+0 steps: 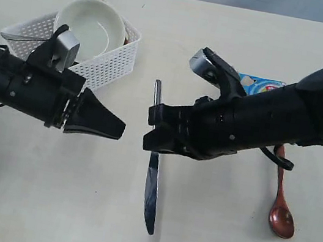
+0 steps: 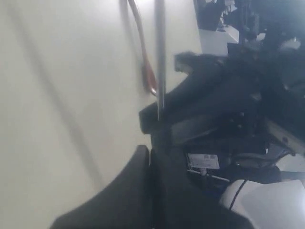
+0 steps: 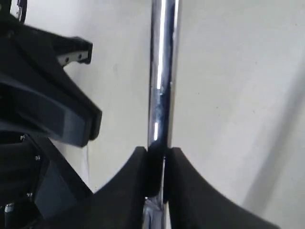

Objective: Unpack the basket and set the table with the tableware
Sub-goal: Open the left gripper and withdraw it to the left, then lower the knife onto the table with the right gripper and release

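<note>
Exterior view shows the broad pale cream bench (image 1: pixel 255 43) with the white lattice plastic basket (image 1: pixel 112 63) upper left, holding 1 pale round bowl (image 1: pixel 93 26). My right gripper (image 1: pixel 152 131) clamps the long steel knife (image 1: pixel 151 194) mid-bench. My left gripper (image 1: pixel 116 129) is closed and empty.

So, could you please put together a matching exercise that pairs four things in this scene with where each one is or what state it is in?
Things:
1. knife
2. bowl
3. wooden spoon
4. left gripper

Places or states:
A. shut, holding nothing
B. inside the basket
C. clamped in the right gripper
D. lying on the table

Pairs: 1-C; 2-B; 3-D; 4-A
</note>
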`<state>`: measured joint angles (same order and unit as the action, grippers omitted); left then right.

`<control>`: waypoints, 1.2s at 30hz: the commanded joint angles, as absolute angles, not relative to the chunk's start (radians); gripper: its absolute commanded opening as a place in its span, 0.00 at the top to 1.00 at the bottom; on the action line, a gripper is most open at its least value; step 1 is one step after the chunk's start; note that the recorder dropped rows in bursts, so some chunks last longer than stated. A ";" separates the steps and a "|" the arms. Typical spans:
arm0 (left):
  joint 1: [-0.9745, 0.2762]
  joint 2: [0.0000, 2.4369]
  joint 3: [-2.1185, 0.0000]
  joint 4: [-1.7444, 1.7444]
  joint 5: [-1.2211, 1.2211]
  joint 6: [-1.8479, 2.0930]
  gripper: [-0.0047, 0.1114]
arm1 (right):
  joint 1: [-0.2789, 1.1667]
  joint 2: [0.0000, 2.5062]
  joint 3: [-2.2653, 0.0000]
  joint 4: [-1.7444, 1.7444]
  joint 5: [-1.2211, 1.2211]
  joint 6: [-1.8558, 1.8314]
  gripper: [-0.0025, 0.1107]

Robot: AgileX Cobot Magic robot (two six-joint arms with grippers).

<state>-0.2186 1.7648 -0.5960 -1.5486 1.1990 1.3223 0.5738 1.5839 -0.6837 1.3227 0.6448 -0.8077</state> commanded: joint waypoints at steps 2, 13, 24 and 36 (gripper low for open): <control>-0.220 1.604 -0.422 -1.527 1.105 1.358 0.96 | 0.576 1.573 -0.682 1.341 0.630 -0.807 0.98; -0.220 0.683 -0.253 -1.339 0.827 1.005 0.96 | 0.785 1.666 -0.794 1.366 0.433 -0.643 0.98; -0.220 0.261 -0.253 -1.100 0.738 0.699 0.96 | 0.863 1.867 -0.960 1.362 0.420 -0.505 0.98; -0.220 0.221 -0.253 -1.084 0.729 0.687 0.96 | 0.885 1.902 -0.960 1.273 0.349 -0.399 0.98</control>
<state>-0.2186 0.2262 -0.2584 -1.0852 0.7367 0.6947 0.8900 1.8988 -0.9570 1.3229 0.3632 -0.4393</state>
